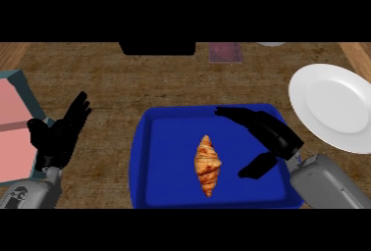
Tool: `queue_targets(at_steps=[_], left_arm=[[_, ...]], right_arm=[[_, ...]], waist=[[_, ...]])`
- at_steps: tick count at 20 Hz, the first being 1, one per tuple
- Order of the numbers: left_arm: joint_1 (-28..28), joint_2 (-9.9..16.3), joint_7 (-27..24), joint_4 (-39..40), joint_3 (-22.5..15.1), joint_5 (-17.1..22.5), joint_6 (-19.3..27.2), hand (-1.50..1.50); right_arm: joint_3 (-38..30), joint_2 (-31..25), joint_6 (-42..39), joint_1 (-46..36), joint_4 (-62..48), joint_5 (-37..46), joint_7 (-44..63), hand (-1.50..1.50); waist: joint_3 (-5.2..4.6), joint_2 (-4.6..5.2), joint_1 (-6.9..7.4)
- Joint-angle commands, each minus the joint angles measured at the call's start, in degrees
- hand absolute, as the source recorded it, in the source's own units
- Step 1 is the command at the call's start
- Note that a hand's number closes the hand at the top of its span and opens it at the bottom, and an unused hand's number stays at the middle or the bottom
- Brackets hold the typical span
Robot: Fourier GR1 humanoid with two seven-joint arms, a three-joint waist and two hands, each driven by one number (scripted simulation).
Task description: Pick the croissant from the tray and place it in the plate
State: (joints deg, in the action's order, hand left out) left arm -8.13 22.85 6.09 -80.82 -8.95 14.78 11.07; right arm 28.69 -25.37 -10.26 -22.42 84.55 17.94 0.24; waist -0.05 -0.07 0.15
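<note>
I see the croissant lying in the middle of the blue tray. My right robot hand is over the tray, just to the right of the croissant, fingers spread and holding nothing. The white plate sits on the surface to the right of the tray. My left robot hand rests released at the left, near a pink box.

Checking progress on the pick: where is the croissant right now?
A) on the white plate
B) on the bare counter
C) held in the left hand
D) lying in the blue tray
D: the croissant lies in the blue tray, with the right hand open above the tray beside it, and the white plate holds nothing.
</note>
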Motion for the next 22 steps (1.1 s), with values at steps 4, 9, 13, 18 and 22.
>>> queue_targets(at_steps=[4, 9, 13, 18, 22], left_arm=[[-2.3, -2.0, 1.0, 1.6, 1.3, -3.1, -0.1, 0.00], [-1.2, -1.2, 0.4, 1.0, 2.8, -2.1, -2.3, 0.00], [-2.2, -3.3, 2.2, 0.7, 1.9, -3.1, -1.4, 0.00], [0.6, -2.8, 1.6, -1.0, 3.7, -3.4, -2.3, 0.00], [-3.4, -2.6, 2.6, 2.9, 5.0, -3.6, -4.6, 0.00]], right_arm=[[-0.7, 1.5, -9.0, -4.1, 2.5, 4.3, 8.3, -1.50], [2.9, 4.8, -15.8, -6.3, 4.2, 5.8, 19.3, -1.50], [6.7, 8.3, -17.0, -7.8, 0.1, 11.4, 21.7, -1.50], [10.1, 9.6, -19.1, -4.8, 3.2, 17.5, 25.8, -1.50], [9.9, 10.8, -20.9, -7.2, -5.3, 20.7, 22.4, -1.50]], waist=[[0.04, 0.06, -0.13], [0.02, 0.03, 0.04], [0.04, 0.09, 0.15], [0.05, -0.03, 0.15], [0.06, 0.12, 0.15]])
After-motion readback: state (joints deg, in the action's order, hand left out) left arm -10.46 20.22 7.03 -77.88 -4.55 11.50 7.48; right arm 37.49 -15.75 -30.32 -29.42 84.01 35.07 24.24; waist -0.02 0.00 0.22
